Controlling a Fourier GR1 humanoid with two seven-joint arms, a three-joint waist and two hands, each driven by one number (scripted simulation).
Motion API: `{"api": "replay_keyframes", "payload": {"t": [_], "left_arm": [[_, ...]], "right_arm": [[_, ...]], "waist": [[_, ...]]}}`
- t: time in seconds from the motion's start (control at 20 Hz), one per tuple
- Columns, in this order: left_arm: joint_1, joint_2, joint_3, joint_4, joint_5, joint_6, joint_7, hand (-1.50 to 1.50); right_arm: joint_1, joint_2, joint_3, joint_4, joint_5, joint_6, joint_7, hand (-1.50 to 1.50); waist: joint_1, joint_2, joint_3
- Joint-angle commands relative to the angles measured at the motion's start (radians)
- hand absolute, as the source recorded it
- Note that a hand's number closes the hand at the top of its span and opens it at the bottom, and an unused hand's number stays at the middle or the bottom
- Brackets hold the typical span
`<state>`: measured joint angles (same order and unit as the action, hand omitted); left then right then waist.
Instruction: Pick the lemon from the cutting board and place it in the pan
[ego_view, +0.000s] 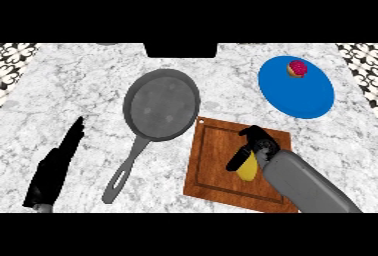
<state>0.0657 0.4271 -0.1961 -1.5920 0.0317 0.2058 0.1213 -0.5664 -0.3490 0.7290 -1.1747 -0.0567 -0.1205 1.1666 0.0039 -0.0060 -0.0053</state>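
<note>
A yellow lemon (248, 168) lies on the brown cutting board (218, 167) at the lower middle right. My right hand (255, 141) is over the board, its fingers curled down round the lemon's top and left side; the forearm hides the lemon's right part. The grey pan (161, 103) lies to the upper left of the board, handle pointing to the lower left. My left hand (57, 162) rests at the lower left with straight fingers, far from the board.
A blue plate (295, 92) with a small pink and tan item (297, 69) on its far rim sits at the upper right. A dark block (180, 49) stands at the counter's back edge. Patterned tiles line both upper corners.
</note>
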Motion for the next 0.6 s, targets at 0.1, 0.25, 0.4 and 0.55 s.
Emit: {"api": "replay_keyframes", "payload": {"t": [0.1,0.25,0.4,0.55], "left_arm": [[0.026,0.027,0.056,0.002,0.002,-0.041,-0.028,0.0],[0.003,-0.029,0.038,0.058,-0.023,-0.024,-0.062,0.0],[-0.028,-0.049,0.02,0.018,-0.045,-0.008,0.038,0.0],[-0.002,-0.067,0.023,0.004,-0.056,-0.009,0.014,0.0]], "right_arm": [[0.086,0.02,-0.044,-0.078,0.05,-0.054,0.104,1.5],[0.091,0.055,-0.082,-0.027,0.048,-0.039,0.057,1.5],[0.09,0.093,-0.094,-0.032,0.09,-0.068,0.084,1.5],[0.148,0.105,-0.09,-0.046,0.155,-0.105,0.035,1.5]], "waist": [[-0.005,0.003,0.005],[-0.004,0.006,0.005],[-0.005,0.005,0.005],[-0.005,0.005,0.005]]}}
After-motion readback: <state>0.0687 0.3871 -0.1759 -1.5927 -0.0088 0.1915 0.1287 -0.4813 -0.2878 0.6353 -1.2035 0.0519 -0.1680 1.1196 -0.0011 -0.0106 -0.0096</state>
